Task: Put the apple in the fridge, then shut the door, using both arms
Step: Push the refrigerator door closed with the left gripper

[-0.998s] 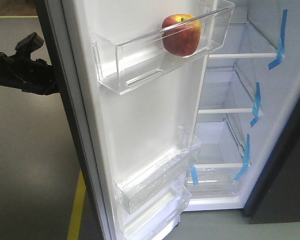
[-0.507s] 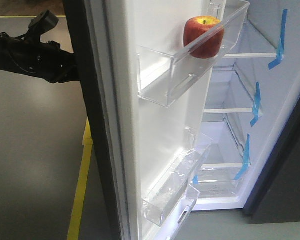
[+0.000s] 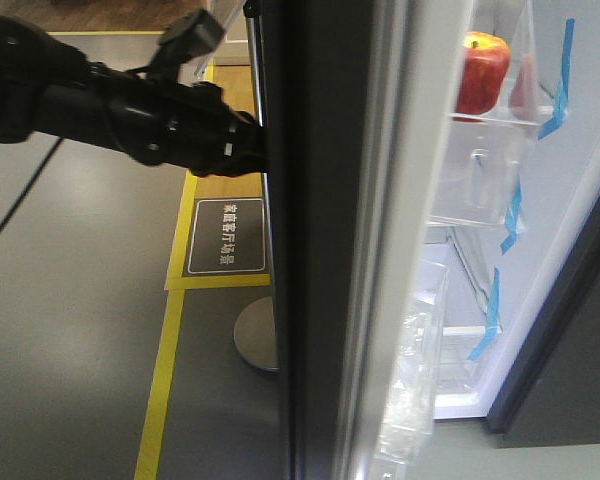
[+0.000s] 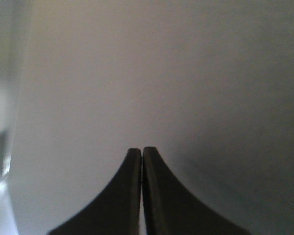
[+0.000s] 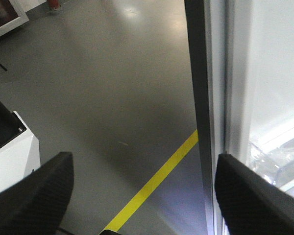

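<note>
Door (image 3: 315, 250) swung inward; left gripper (image 4: 141, 151) closed, perhaps touching.

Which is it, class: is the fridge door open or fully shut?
Open: the door stands edge-on to the front camera, and beside it the apple and the lit, blue-taped inside of the fridge show.

Apple (image 3: 482, 72) in bin (image 3: 475, 170) on door (image 3: 320, 300); left arm (image 3: 130, 110) left of door; fridge (image 3: 580, 200) right

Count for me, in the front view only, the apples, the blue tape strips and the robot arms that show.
Apple: 1
Blue tape strips: 3
Robot arm: 1
Total: 5
</note>
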